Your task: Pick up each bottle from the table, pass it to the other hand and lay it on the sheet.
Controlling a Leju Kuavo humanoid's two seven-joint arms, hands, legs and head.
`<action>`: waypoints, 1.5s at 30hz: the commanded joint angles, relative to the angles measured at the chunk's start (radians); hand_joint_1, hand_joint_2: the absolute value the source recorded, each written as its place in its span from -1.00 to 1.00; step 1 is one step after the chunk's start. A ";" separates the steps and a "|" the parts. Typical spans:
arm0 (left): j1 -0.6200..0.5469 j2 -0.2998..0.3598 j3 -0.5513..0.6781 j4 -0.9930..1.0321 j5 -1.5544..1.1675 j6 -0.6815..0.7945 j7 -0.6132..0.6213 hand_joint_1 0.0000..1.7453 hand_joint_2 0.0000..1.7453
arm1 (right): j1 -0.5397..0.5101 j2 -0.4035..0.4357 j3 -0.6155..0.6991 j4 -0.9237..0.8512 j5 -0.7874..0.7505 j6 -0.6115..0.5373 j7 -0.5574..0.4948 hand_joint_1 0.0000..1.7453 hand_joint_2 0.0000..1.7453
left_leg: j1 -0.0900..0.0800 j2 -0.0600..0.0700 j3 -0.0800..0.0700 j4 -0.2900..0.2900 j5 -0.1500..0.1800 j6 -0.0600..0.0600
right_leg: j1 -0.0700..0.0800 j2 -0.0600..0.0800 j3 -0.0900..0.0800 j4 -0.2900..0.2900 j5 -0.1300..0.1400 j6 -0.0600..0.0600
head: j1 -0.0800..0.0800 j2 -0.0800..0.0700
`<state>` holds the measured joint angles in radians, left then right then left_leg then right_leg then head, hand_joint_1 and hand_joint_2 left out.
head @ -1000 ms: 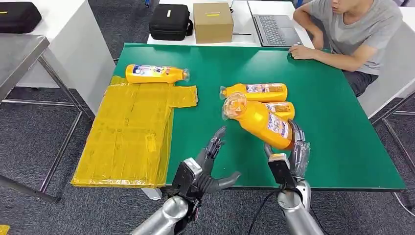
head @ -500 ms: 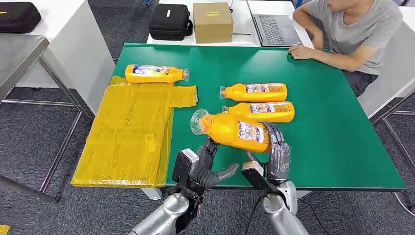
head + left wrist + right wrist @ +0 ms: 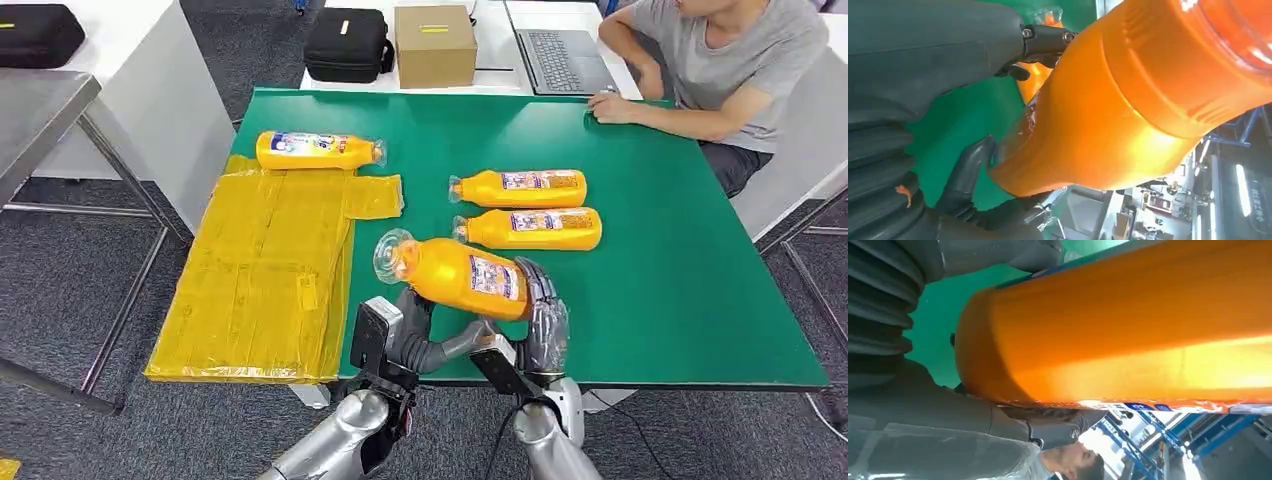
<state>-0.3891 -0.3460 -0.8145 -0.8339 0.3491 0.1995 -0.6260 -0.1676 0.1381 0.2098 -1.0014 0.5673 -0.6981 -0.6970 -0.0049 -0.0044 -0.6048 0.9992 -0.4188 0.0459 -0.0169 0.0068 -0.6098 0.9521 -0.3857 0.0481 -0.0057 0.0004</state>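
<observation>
Head view. The right hand (image 3: 540,325) gripped the base end of an orange plastic bottle with a clear cap and a printed label (image 3: 455,275), held almost level above the near edge of the green bench (image 3: 680,260). Its cap pointed away from the right hand, toward the left hand (image 3: 415,335). That orientation appeared chosen to offer the free neck end for the transfer. The left hand sat just beneath the neck half of the bottle, thumb reaching under it and fingers rising behind. Whether it had taken any weight could not be told here. Both silver forearms rose side by side from below, wrists close together. Beyond the left hand, on its outer side, lay the crinkled yellow plastic sheet (image 3: 265,275), with one matching orange bottle (image 3: 318,150) lying at its far edge. Two further orange bottles (image 3: 520,187) lay parallel on the bench just beyond the right hand. A person in a grey shirt (image 3: 720,60) sat at the far corner.

Left wrist view. The bottle (image 3: 1128,100) lay between the thick grey thumb (image 3: 938,45) and the dark fingers (image 3: 965,172), which were spread around it. Firm closure could not be confirmed.

Right wrist view. The bottle's body (image 3: 1128,325) lay pressed into the right hand's palm and held fast.
</observation>
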 commanded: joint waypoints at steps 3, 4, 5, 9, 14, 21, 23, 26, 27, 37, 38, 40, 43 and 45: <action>-0.042 -0.001 -0.025 0.055 0.003 0.029 -0.005 -1.00 1.00 | -0.031 0.018 0.020 0.077 -0.011 0.000 -0.001 1.00 1.00 | 0.001 0.001 0.004 0.000 -0.002 -0.002 | 0.001 0.000 0.004 0.000 -0.001 -0.002 | 0.000 0.000; -0.044 -0.003 -0.021 0.052 0.007 0.038 -0.006 -1.00 1.00 | -0.033 0.030 0.015 0.085 -0.010 0.000 -0.001 1.00 1.00 | 0.001 0.001 0.005 0.000 -0.003 -0.003 | 0.001 0.000 0.005 0.000 -0.003 -0.002 | 0.000 0.000; -0.045 -0.003 -0.022 0.049 0.007 0.041 -0.006 -1.00 1.00 | -0.036 0.038 0.007 0.096 -0.006 0.000 -0.001 1.00 1.00 | 0.001 0.001 0.004 0.000 -0.002 -0.002 | 0.001 0.000 0.004 0.000 -0.002 -0.002 | 0.000 0.000; -0.040 -0.003 -0.042 0.034 0.013 0.033 0.007 -1.00 1.00 | -0.033 0.060 -0.020 0.106 0.050 0.000 -0.001 1.00 1.00 | 0.001 0.001 0.005 0.000 -0.003 -0.003 | 0.001 0.000 0.005 0.000 -0.003 -0.003 | 0.000 0.000; -0.049 -0.003 -0.066 -0.005 0.062 0.108 0.022 -1.00 1.00 | -0.044 0.094 0.008 0.109 0.070 0.000 -0.001 1.00 1.00 | 0.001 0.002 0.004 0.001 -0.002 -0.002 | 0.001 0.001 0.003 0.001 -0.002 -0.002 | 0.000 0.000; -0.097 -0.003 -0.157 -0.005 0.218 0.218 0.012 -1.00 1.00 | -0.029 0.132 -0.035 0.017 0.089 0.000 -0.001 1.00 1.00 | 0.001 0.000 0.001 0.001 -0.001 -0.002 | 0.001 -0.001 0.001 0.001 -0.001 -0.001 | 0.000 0.000; -0.100 -0.003 -0.160 -0.007 0.232 0.219 0.009 -1.00 1.00 | -0.032 0.133 -0.028 0.026 0.085 0.000 -0.001 1.00 1.00 | 0.001 0.000 0.002 0.001 -0.002 -0.002 | 0.001 0.000 0.002 0.001 -0.002 -0.002 | 0.000 0.000; -0.109 -0.003 -0.169 -0.010 0.267 0.221 0.005 -1.00 1.00 | -0.023 0.135 -0.030 0.044 0.106 0.000 -0.001 1.00 1.00 | 0.001 0.000 0.004 0.001 -0.002 -0.003 | 0.001 -0.001 0.004 0.002 -0.003 -0.002 | 0.000 0.000; -0.114 -0.003 -0.176 -0.010 0.279 0.218 0.003 -1.00 1.00 | -0.027 0.140 -0.032 0.057 0.112 0.000 -0.001 1.00 1.00 | 0.001 0.000 0.003 0.000 -0.001 -0.002 | 0.001 0.000 0.002 0.001 -0.002 -0.002 | 0.000 0.000; -0.129 -0.003 -0.177 -0.007 0.350 0.220 -0.031 1.00 1.00 | -0.036 0.129 -0.009 0.136 0.066 0.000 -0.001 0.68 1.00 | 0.001 0.000 0.006 0.000 -0.003 -0.003 | 0.001 -0.001 0.006 0.000 -0.003 -0.003 | 0.000 0.000; -0.129 -0.003 -0.177 -0.007 0.350 0.220 -0.031 1.00 1.00 | -0.036 0.129 -0.009 0.136 0.066 0.000 -0.001 0.52 1.00 | 0.001 0.000 0.004 0.000 -0.002 -0.002 | 0.001 -0.001 0.004 0.000 -0.002 -0.002 | 0.000 0.000; -0.139 -0.003 -0.192 0.008 0.382 0.232 -0.047 1.00 1.00 | -0.035 0.136 -0.027 0.143 0.032 0.000 -0.001 -1.00 1.00 | 0.001 0.000 0.005 0.000 -0.002 -0.002 | 0.001 -0.001 0.005 0.000 -0.002 -0.002 | 0.000 0.000; -0.151 -0.003 -0.206 0.026 0.396 0.238 -0.053 1.00 1.00 | -0.039 0.136 -0.027 0.150 0.015 0.000 -0.001 -1.00 1.00 | 0.001 0.000 0.005 0.000 -0.002 -0.003 | 0.001 -0.001 0.005 0.000 -0.003 -0.002 | 0.000 0.000; -0.153 -0.003 -0.209 0.034 0.395 0.243 -0.060 1.00 1.00 | -0.039 0.136 -0.026 0.154 0.006 0.000 -0.001 -1.00 1.00 | 0.001 0.000 0.002 0.000 -0.001 -0.001 | 0.001 0.000 0.002 0.000 -0.001 -0.001 | 0.000 0.000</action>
<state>-0.4696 -0.3594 -0.9495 -0.8686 0.7256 0.4322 -0.6695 -0.1702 0.2789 0.1850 -0.9418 0.6019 -0.6981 -0.6981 -0.0049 -0.0045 -0.6048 0.9992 -0.4186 0.0459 -0.0169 0.0068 -0.6098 0.9523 -0.3856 0.0480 -0.0053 0.0004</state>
